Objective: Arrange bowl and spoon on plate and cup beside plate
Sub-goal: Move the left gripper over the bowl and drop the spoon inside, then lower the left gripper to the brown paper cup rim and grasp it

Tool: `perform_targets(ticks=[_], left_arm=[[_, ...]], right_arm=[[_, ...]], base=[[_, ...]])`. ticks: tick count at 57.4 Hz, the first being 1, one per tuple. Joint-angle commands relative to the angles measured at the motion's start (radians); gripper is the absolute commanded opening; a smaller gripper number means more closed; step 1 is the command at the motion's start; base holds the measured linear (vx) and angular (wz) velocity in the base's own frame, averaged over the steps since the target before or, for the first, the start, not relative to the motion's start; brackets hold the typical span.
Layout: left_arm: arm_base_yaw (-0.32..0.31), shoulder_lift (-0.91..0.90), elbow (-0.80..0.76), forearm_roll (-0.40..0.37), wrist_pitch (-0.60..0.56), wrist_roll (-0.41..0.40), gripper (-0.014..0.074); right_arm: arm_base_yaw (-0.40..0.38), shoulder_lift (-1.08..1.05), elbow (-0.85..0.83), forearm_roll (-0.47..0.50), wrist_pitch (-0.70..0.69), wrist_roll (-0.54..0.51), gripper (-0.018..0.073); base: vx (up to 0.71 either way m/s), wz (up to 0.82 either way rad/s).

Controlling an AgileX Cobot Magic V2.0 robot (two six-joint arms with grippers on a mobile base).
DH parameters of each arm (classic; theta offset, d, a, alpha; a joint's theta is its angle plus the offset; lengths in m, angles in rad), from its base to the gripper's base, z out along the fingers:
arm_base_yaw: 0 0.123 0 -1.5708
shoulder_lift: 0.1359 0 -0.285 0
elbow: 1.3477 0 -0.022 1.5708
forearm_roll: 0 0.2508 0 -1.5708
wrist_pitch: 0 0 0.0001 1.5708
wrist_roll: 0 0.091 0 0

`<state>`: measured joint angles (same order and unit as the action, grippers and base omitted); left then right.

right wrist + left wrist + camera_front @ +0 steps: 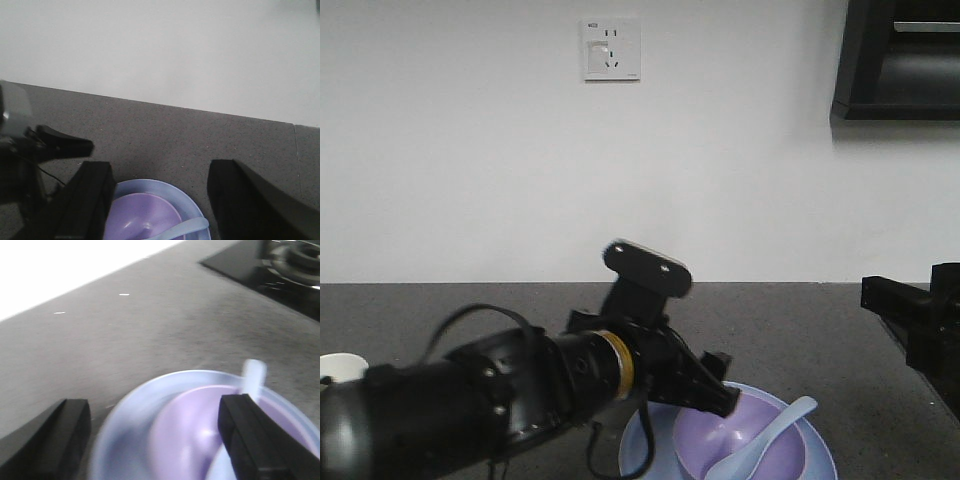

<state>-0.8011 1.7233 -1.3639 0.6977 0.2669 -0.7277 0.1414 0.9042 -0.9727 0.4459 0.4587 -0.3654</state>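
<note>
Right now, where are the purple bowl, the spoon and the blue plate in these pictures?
lavender bowl (700, 440): front-facing view, on its left inner wall.
soup spoon (790, 417): front-facing view, on the middle of its handle.
light blue plate (823, 452): front-facing view, on its right rim.

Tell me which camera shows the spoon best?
Front-facing view: the spoon shows nearly whole in the bowl. Left wrist view catches only its blurred handle; right wrist view, a piece at the bottom edge.
</note>
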Motion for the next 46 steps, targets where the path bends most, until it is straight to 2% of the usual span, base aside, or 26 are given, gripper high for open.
perform_targets(ticks=[1,7,13,21,28,37,46], left_arm=[[0.019,-0.143,-0.036,0.000,0.147,0.040,0.0562],[0.052,-0.226,-0.036,-0.009,0.250,0.169,0.0509],[0.112,-0.318,-0.036,-0.040,0.253,0.260,0.0468],[0.242,-0.424,-0.035,-0.087,0.279,0.269,0.0463],[0.344,-0.502,-0.004,-0.084,0.308,0.363,0.0463],[0.466,-0.594,0.132,-0.095,0.305,0.390,0.0463],[0.567,-0.703,0.310,-0.153,0.213,0.382,0.0463]], right_arm=[[-0.004,-0.012,-0.030,0.013,-0.073,-0.005,0.0476],[-0.004,-0.012,-0.030,0.013,-0.073,-0.005,0.0476],[-0.004,-0.012,-0.030,0.013,-0.073,-0.005,0.0476],[-0.004,-0.012,-0.030,0.013,-0.073,-0.005,0.0476],[-0.004,-0.012,-0.030,0.013,-0.073,-0.005,0.0476],[-0.004,-0.012,-0.030,0.014,-0.072,-0.005,0.0476],[-0.004,-0.012,-0.030,0.014,-0.061,-0.005,0.0476]], base=[[0.00,0.00],[0.00,0.00],[0.00,0.00],[0.00,0.00],[0.00,0.00],[0.00,0.00],[0.00,0.00]])
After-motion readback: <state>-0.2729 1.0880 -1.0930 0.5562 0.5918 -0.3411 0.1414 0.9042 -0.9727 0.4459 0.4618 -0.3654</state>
